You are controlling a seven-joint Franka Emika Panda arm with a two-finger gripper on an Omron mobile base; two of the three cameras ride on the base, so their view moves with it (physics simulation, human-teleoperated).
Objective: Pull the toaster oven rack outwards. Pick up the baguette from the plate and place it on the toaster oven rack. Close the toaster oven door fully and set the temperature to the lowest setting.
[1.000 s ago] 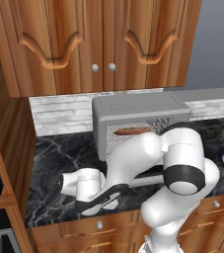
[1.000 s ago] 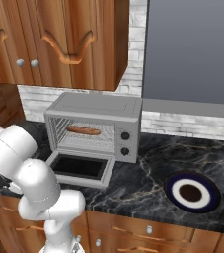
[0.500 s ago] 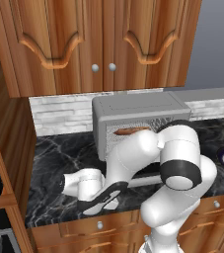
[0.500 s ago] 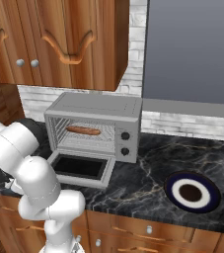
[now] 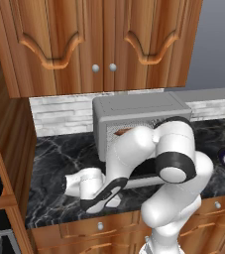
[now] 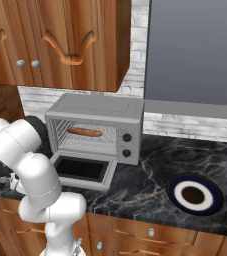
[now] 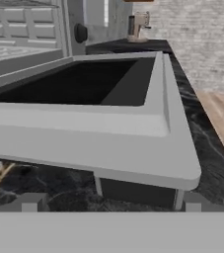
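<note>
The toaster oven (image 6: 97, 107) stands on the dark marble counter with its door (image 6: 82, 171) folded down flat. Inside, the baguette (image 6: 84, 132) lies on the wire rack (image 6: 85, 143); a brown sliver of the baguette (image 5: 123, 132) peeks past my arm. The plate (image 6: 194, 194) sits bare to the right of the oven. My gripper (image 7: 111, 203) is open, low over the counter at the door's (image 7: 98, 148) outer edge, with its fingertips (image 7: 30, 202) just under the grey rim. Seen from the left, the gripper (image 5: 103, 196) is at the door's front left, nothing in it.
The oven's black knobs (image 6: 127, 137) are on its right panel. Wooden wall cabinets (image 5: 104, 44) hang above. The counter's front edge (image 7: 209, 128) runs close beside the door. My own arm (image 5: 158, 154) blocks most of the oven in the left base view.
The arm's elbow has drifted slightly left. The gripper stays open near the door's edge; the oven, baguette and plate have not moved.
</note>
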